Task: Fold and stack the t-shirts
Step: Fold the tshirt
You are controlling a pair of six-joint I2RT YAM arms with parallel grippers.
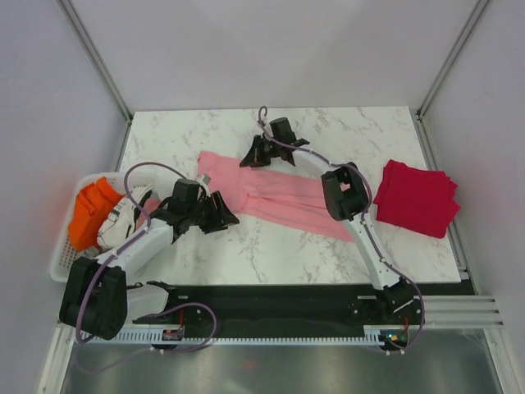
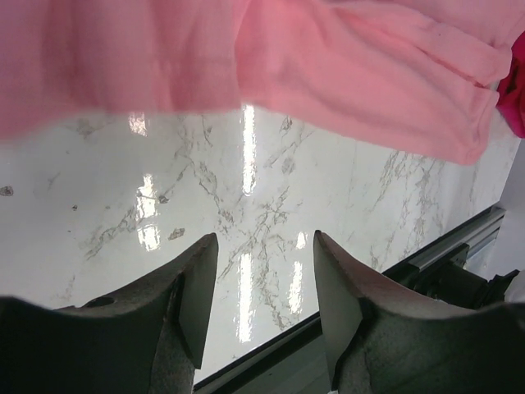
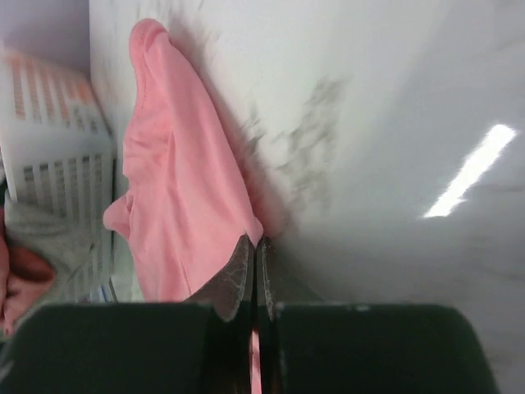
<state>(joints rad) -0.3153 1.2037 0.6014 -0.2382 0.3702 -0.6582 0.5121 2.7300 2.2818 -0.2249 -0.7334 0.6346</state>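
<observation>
The light pink t-shirt [image 1: 275,195] lies stretched in a long band across the middle of the marble table. It also shows in the left wrist view [image 2: 328,66] and the right wrist view [image 3: 180,189]. The crimson red t-shirt [image 1: 417,198] lies folded at the right. My right gripper [image 1: 248,158] is shut on the pink shirt's far edge [image 3: 256,234]. My left gripper [image 1: 230,215] is open and empty, just off the pink shirt's near left edge; its fingers [image 2: 197,279] hover over bare marble.
A white basket [image 1: 64,246] at the left edge holds orange cloth [image 1: 92,209] and other garments. A black rail [image 1: 295,300] runs along the table's near edge. Walls close in the back and sides.
</observation>
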